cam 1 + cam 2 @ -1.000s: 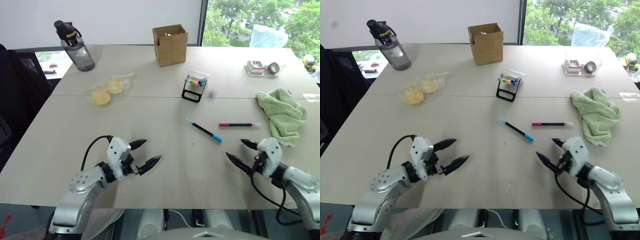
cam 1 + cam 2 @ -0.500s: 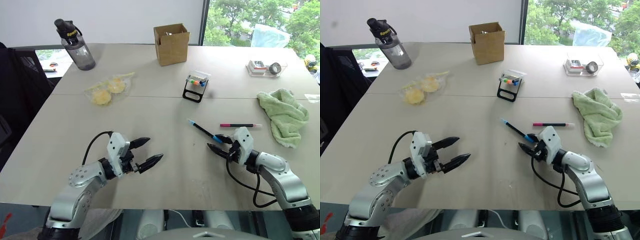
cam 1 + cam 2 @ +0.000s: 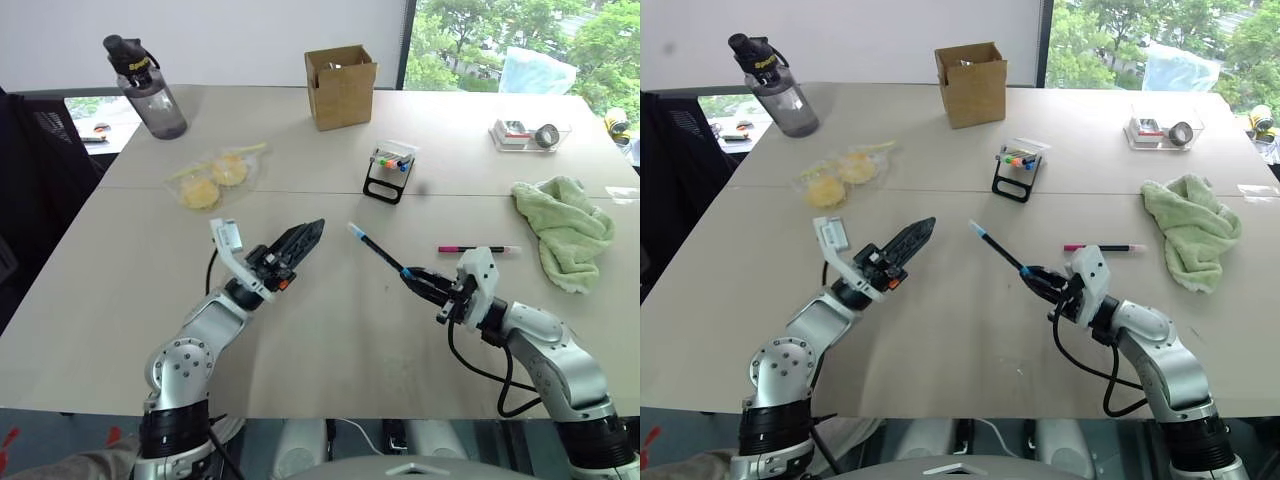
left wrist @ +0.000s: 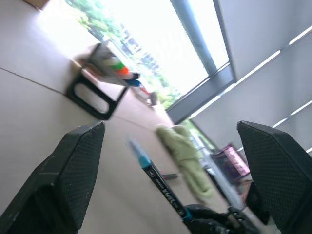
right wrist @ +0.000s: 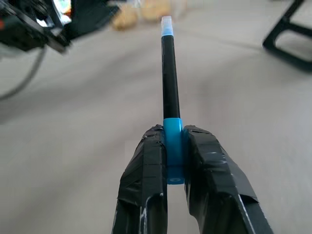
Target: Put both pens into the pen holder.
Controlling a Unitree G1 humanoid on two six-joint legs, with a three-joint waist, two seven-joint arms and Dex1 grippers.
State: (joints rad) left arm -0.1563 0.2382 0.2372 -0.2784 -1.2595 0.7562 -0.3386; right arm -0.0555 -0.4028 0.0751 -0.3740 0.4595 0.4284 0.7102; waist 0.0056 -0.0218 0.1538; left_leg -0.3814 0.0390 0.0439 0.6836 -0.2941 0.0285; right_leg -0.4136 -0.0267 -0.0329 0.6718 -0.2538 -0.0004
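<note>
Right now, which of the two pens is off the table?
The blue-ended pen: the right gripper pinches its blue end, holding it above the table. The pink-ended pen lies flat beside the green cloth.

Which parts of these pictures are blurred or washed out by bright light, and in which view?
Left wrist view: the window is blown out to white, and the blue-ended pen and pen holder look smeared. Right wrist view: the pen's blue end between the right end effector fingers is sharp, the far table soft. Eye views: evenly lit, sharp.
</note>
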